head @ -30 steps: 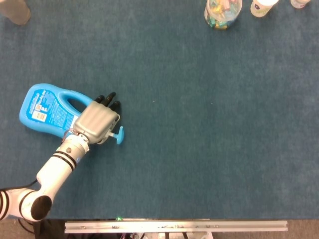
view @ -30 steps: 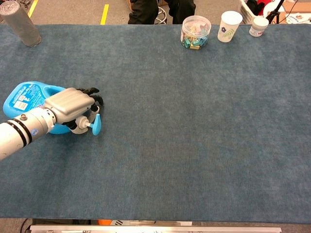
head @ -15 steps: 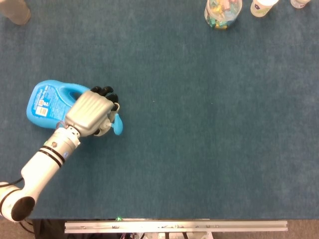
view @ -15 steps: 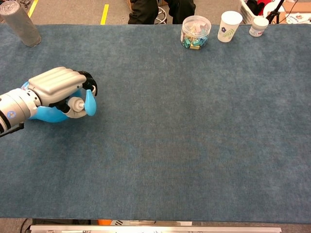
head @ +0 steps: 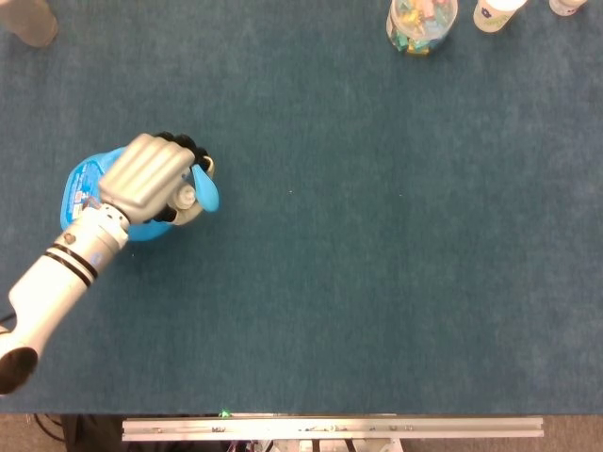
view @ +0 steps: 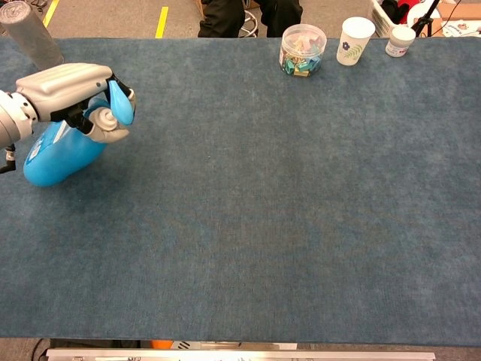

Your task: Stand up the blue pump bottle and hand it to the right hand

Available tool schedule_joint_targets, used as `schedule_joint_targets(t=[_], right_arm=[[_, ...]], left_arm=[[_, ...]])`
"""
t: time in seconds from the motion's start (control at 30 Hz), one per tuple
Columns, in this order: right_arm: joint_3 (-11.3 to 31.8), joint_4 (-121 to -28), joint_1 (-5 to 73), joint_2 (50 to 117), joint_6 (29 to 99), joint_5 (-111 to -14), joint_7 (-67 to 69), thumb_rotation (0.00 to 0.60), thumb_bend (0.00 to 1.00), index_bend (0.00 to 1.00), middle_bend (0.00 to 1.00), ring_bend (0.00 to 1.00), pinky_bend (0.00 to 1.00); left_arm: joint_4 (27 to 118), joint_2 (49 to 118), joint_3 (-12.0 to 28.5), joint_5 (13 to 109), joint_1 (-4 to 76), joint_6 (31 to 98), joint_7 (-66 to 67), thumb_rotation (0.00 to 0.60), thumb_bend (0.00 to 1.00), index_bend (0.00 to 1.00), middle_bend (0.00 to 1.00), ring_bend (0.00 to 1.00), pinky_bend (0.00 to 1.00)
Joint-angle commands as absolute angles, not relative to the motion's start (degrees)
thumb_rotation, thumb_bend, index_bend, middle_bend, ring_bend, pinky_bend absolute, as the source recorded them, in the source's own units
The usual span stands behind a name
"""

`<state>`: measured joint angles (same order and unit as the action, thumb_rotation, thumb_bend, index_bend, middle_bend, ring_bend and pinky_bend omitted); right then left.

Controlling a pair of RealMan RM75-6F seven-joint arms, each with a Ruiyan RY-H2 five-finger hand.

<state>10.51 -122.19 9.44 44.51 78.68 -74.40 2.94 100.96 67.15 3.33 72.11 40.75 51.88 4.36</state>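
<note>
Though tilted, bottle [view: 56, 154] under left hand [view: 68, 92]

Left hand [view: 64, 84] is tipping blue pump bottle [view: 56, 154] upright

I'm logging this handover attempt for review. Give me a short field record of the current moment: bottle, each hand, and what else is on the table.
bottle: blue plastic pump bottle, raised and tilted, base at the blue table cloth
left hand: left hand grips the bottle's top by the pump
right hand: not in view
far edge: clear tub of colourful clips, white paper cup, grey cylinder
handover: not yet done
</note>
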Motion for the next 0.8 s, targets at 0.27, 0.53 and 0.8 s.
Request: schedule_joint_targets(t=[0.27,0.53,0.8], right_arm=[[11.25,-122.8,11.49,43.49,75.93,-74.05,3.66,0.6,0.2,0.25,0.3,0.21,0.27],[12.01,-123.95,13.79,41.85,72.78,-74.88,5.1,0.6,0.19,0.25,0.3,0.21,0.27],[12.06,-124.03,14.93,41.39,71.06,-74.44,6.09,0.6,0.19,0.25,0.3,0.21,0.27]], left_arm=[[100.03,60.9,6.08,75.86,42.06,44.74,-14.0,0.6,0.38,0.78,0.48,0.34,0.39],[98.85,57.14,7.37,82.13,42.6,43.34,-29.65,0.6,0.38,0.78,0.48,0.34,0.39],[97.47,55.39,6.49,89.34,42.84,44.98,-45.81,0.6,0.38,0.77,0.47,0.34,0.39]])
